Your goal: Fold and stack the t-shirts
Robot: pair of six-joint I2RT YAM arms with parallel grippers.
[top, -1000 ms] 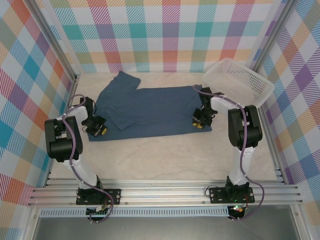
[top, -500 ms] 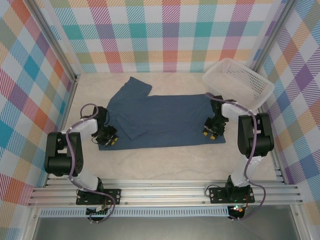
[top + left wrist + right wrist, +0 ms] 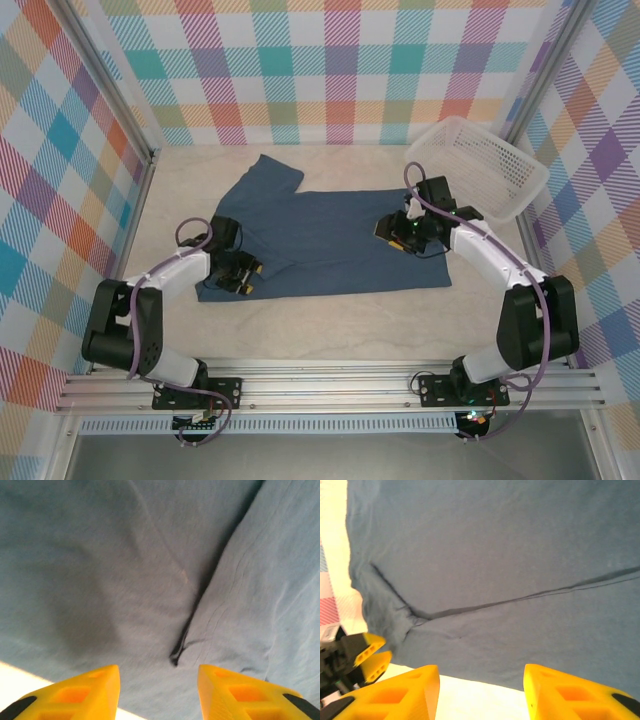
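**Navy t-shirt** [image 3: 330, 238]: soft, wrinkled cotton, spread flat mid-table, with a flap lapped over at its left.

**White mesh basket** [image 3: 480, 165]: plastic, in the far-right corner.

**Left gripper** [image 3: 244, 279]: low over the shirt's near-left edge, arm reaching right. The wrist view adds wedge-shaped yellow fingers [image 3: 85, 692] spread, nothing between them, above a dark overlap edge.

**Right gripper** [image 3: 392, 231]: over the shirt's right part, pointing left, spread and empty [image 3: 481, 682]. Its wrist view adds one long crease [image 3: 520, 598].
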